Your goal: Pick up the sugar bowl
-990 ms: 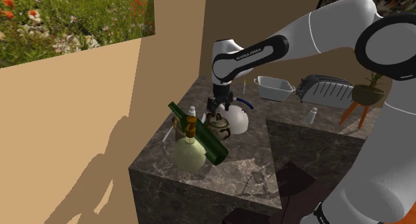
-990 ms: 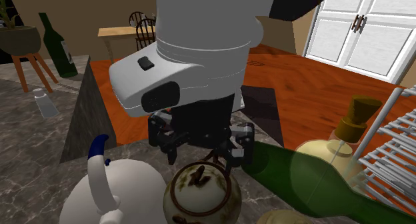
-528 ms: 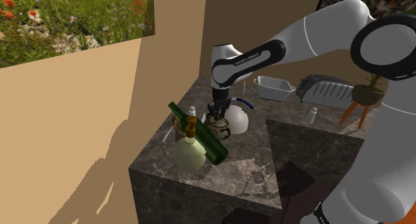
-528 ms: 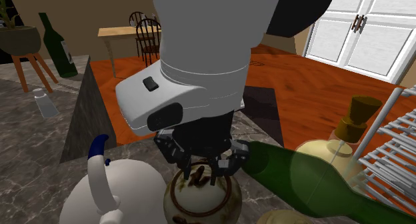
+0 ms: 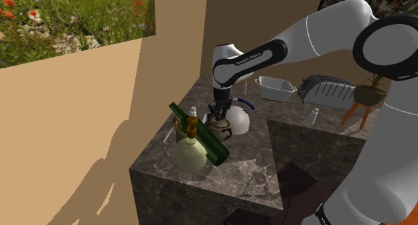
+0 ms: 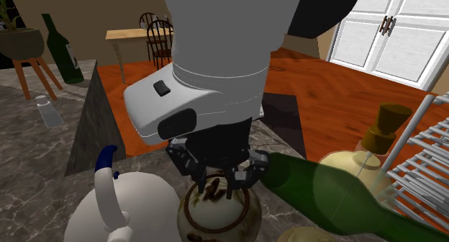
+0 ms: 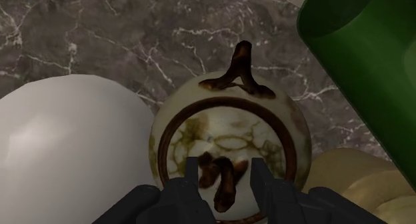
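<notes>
Starting at the second exterior view's left, a white rounded kettle with a blue handle (image 6: 129,212) sits just beside the sugar bowl (image 6: 216,217). The bowl is a round cream pot with brown mottling, a dark brown ring round its lid and a brown forked handle on its side. It stands upright on the dark grey, white-veined marble counter (image 6: 36,154), directly under the all-black gripper (image 6: 219,181). The fingers (image 7: 192,186) stand slightly apart, straddling the lid's brown knob, with a cream sliver between the knob and one finger. Further right leans a dark green glass bottle (image 6: 324,194), then a cream round flask with a tan stopper (image 6: 378,136). Behind them are an orange-brown floor (image 6: 338,89) and white panelled doors (image 6: 388,32).
</notes>
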